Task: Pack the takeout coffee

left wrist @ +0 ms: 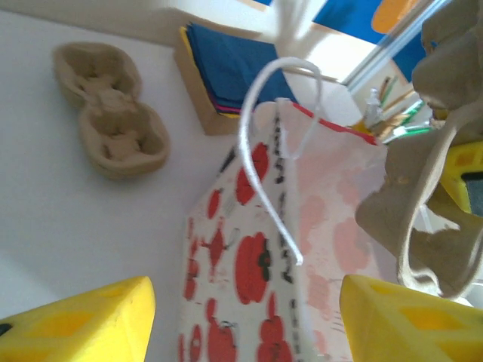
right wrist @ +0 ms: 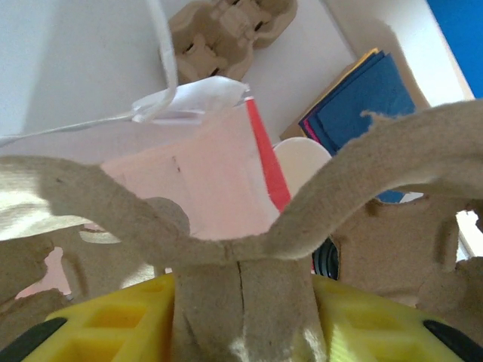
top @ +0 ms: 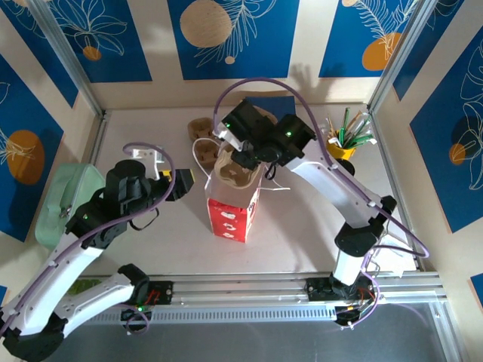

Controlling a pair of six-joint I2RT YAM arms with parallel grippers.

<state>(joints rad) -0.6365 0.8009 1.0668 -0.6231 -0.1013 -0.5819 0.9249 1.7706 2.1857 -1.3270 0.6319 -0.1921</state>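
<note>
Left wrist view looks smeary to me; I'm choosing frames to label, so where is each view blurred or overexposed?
Left wrist view: the white handle smears and blows out at the top, the left arm's yellow fingers are soft, the paper bag print is readable. Right wrist view: the cardboard cup carrier is close and soft. Top external view: sharp, evenly lit.
</note>
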